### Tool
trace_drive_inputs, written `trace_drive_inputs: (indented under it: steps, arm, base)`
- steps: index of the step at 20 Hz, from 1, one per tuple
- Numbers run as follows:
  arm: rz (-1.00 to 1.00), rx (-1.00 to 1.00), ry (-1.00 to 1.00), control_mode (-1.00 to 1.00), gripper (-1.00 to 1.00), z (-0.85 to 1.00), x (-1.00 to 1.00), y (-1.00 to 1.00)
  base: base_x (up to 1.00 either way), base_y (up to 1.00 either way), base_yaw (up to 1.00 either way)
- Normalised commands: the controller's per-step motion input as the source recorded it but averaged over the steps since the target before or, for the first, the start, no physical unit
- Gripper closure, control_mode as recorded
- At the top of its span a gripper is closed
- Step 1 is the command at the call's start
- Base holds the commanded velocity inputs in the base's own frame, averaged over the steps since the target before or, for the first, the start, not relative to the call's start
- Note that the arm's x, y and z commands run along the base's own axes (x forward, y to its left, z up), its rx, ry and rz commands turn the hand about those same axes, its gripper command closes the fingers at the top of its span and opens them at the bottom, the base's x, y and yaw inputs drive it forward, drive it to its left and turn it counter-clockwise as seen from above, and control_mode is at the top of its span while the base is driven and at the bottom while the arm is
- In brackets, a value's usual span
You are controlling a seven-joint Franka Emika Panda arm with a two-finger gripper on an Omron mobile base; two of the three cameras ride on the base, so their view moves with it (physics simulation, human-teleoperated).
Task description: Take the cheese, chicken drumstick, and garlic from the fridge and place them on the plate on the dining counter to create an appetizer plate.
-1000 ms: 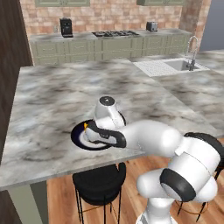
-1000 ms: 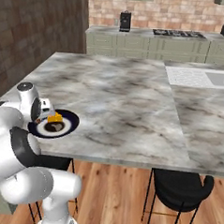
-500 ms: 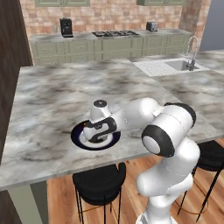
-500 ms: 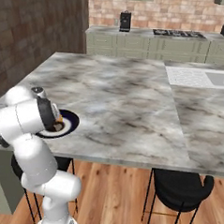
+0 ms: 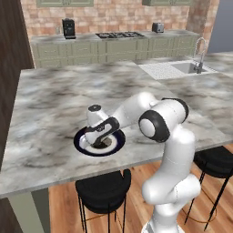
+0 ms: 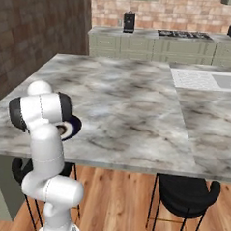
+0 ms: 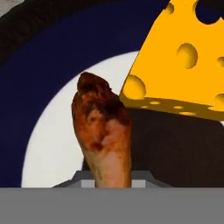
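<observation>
- Hand view looks down the gripper (image 5: 101, 138), low over the plate (image 5: 116, 146), with the chicken drumstick (image 7: 104, 138) rising from between the finger tips; whether the jaws pinch it or have let go cannot be told.
- Just beside the drumstick, to its right, one cheese wedge (image 7: 181, 61) lies on the plate, its near corner touching or just over the meat's thick end.
- One drumstick, one cheese wedge, one plate; no garlic among them.
- Left base view puts the plate near the front edge of the dining counter (image 5: 54, 100), above a black stool (image 5: 103, 190), one of two on that side.
- Likely risk: a lift with the jaws only part-spread could drag the drumstick up or roll it into the cheese, nudging the wedge toward the rim.
</observation>
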Motion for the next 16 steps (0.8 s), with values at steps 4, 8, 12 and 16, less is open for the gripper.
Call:
trace_drive_inputs:
  steps: [4, 8, 12, 16]
  arm:
    - [-0.17, 0.0, 0.02, -1.0, -1.0, 0.31, -0.07, -0.31]
    - [-0.21, 0.01, 0.03, -1.0, -1.0, 0.44, -0.24, -0.51]
    - [-0.21, 0.04, 0.0, -1.0, -1.0, 0.57, -0.54, -0.68]
    - [-0.12, 0.12, -0.15, -1.0, -1.0, 0.85, -0.95, -0.85]
  base:
    - [0.0, 0.0, 0.0]
    - [0.0, 0.0, 0.0]
    - [0.0, 0.0, 0.0]
    - [0.0, 0.0, 0.0]
